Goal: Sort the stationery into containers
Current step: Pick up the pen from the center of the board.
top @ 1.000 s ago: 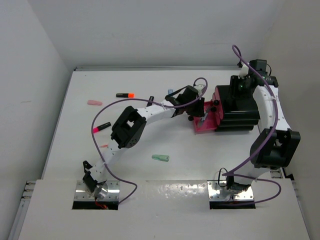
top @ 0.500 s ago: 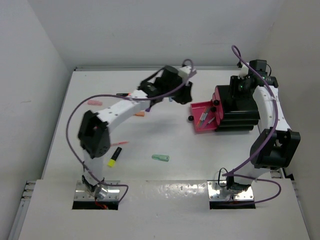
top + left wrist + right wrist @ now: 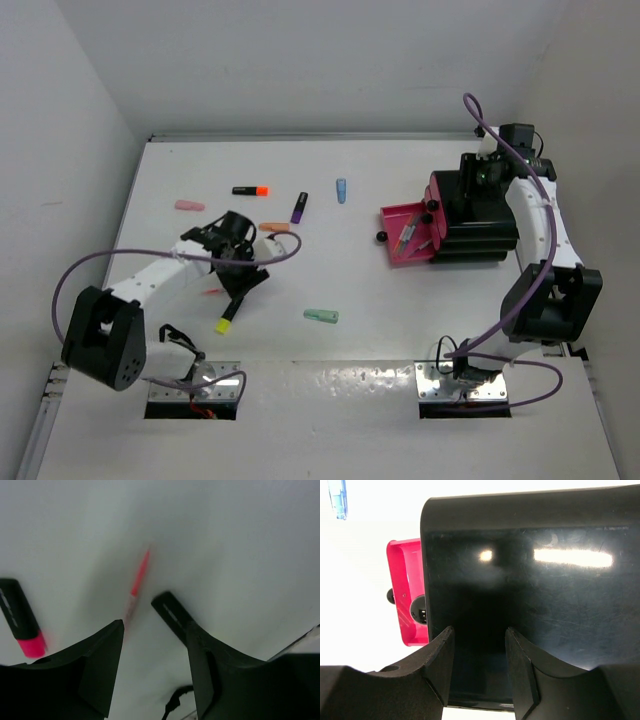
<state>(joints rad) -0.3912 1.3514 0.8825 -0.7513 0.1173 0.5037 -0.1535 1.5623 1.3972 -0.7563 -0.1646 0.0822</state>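
Observation:
My left gripper (image 3: 240, 288) is open and empty, low over the table's left middle. In the left wrist view (image 3: 155, 630) a thin pink pen (image 3: 139, 577) lies just ahead of the jaws, a black highlighter (image 3: 171, 611) is partly hidden by the right finger, and a pink-tipped highlighter (image 3: 21, 620) lies to the left. A yellow-tipped highlighter (image 3: 227, 318) lies below the gripper. The black box (image 3: 482, 215) holds magenta drawers. One drawer (image 3: 400, 215) is pulled out, with pens in it. My right gripper (image 3: 482, 175) is open over the box top (image 3: 530, 580), holding nothing (image 3: 477, 635).
Loose on the table are an orange-tipped highlighter (image 3: 250, 189), a pink piece (image 3: 189, 206), an orange piece (image 3: 273, 227), a purple-tipped highlighter (image 3: 299, 207), a blue piece (image 3: 341, 190) and a mint piece (image 3: 321, 316). Walls close the left, back and right.
My left arm has swung from the open drawer back to the left and down over the pens. The right arm has not moved.

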